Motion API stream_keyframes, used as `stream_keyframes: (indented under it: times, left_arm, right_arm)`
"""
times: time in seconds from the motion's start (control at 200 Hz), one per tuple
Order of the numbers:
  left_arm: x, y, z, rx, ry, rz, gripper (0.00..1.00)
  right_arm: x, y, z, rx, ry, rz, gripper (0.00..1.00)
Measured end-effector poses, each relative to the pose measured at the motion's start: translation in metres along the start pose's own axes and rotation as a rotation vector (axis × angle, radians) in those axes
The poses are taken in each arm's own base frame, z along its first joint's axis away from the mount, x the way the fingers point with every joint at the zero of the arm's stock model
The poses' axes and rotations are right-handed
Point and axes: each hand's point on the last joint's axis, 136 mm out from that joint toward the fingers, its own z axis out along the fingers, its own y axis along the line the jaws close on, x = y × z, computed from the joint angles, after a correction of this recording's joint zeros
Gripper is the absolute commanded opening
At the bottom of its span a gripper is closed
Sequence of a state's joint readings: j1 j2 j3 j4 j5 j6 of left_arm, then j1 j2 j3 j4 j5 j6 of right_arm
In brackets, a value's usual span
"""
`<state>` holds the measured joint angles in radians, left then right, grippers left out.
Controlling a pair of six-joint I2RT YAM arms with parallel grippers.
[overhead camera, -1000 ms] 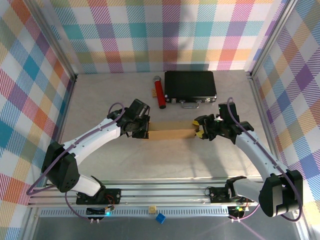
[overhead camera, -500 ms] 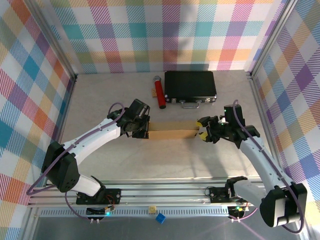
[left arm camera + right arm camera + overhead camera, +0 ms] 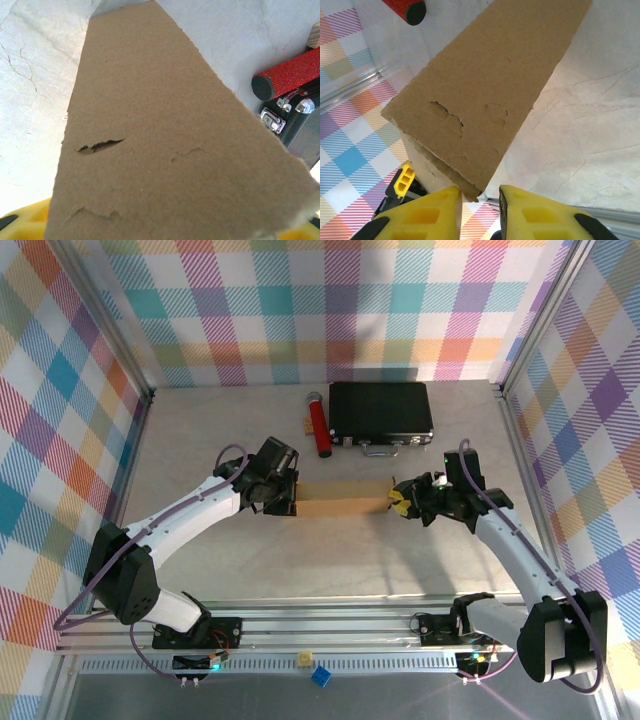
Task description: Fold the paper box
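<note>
Right gripper (image 3: 480, 212): the yellow fingers (image 3: 437, 215) are seen parted by a narrow gap. The near corner of the box (image 3: 485, 85) is found at the mouth of that gap, just past the tips. No pad is seen pressed on it. From there the box is stretched away from the fingers as a flat brown panel. Its face is dented in a few spots, and a doubled edge is shown on its left side.

Left gripper (image 3: 283, 498): the fingers (image 3: 22, 222) are set wide apart, one at each side of the box's other end, with the panel spanned between them. The contact is covered by the cardboard, so it cannot be told whether the box is gripped. A small tear is noted in the face just ahead of these fingers.

The box is thus placed between the two grippers, one at each end. Bare table (image 3: 300, 560) is seen around it. Beyond the left fingers, off to their right, a red tube (image 3: 292, 74) is laid. A black case (image 3: 302, 140) is set just beside it, and both are well apart from the box.
</note>
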<state>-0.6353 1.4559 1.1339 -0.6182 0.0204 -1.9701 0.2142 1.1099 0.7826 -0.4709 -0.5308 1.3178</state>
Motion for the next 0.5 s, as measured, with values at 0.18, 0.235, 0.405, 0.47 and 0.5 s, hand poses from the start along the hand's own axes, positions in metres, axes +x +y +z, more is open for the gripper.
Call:
stream_keyframes:
  times: [0.18,0.235,0.405,0.47,0.5]
  left_arm:
    - [-0.004,-0.006,0.001,0.023,-0.003,-0.011,0.56]
    - [-0.006,-0.010,0.004,0.043,0.003,-0.017,0.55]
    - [-0.009,-0.017,0.015,0.120,0.022,-0.013,0.54]
    - [-0.010,-0.017,0.015,0.139,0.023,0.008,0.56]
    - [-0.011,-0.017,0.014,0.147,0.021,0.024,0.57]
  right_arm:
    - [-0.002,0.000,0.003,0.012,0.008,-0.009,0.36]
    - [-0.003,-0.001,0.004,0.025,0.008,-0.009,0.40]
    - [-0.002,0.009,-0.001,0.050,0.009,-0.046,0.52]
    - [0.000,0.018,-0.006,0.038,0.007,-0.072,0.56]
    - [0.001,0.023,-0.009,0.030,0.005,-0.085,0.57]
